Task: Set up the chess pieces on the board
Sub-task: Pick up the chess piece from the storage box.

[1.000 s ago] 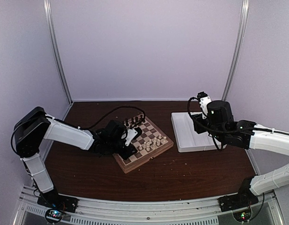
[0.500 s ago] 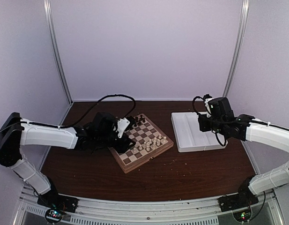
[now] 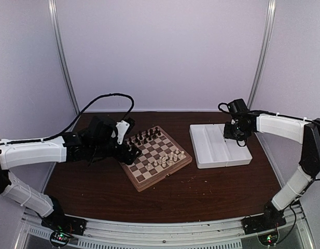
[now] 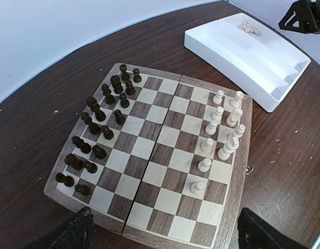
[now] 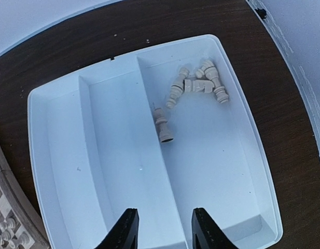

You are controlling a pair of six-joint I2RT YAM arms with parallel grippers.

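The board [image 3: 149, 184] lies at the table's middle. Several cream chess pieces [image 4: 222, 129] stand in two rows along its right side, also seen from above [image 3: 168, 157]. Dark pieces [image 4: 101, 118] fill the opposite side. More cream pieces [image 5: 199, 85] lie heaped in the white tray [image 5: 97, 155], and one [image 5: 162, 127] lies alone by the divider. My left gripper [image 4: 167, 233] hangs wide open over the board's near edge, holding nothing; from above my left gripper [image 3: 127, 148] is at the board's left rim. My right gripper [image 5: 164, 228] is open above the tray, empty.
The white tray [image 3: 217, 153] sits to the right of the board, with my right gripper [image 3: 236, 133] over its far right part. Dark pieces [image 3: 144, 137] stand close to the left arm's wrist. A black cable loops behind the left arm.
My left arm has pulled back leftward off the board and its jaws have gone from nearly shut to wide open. My right arm has swung toward the tray's far side, jaws narrower.
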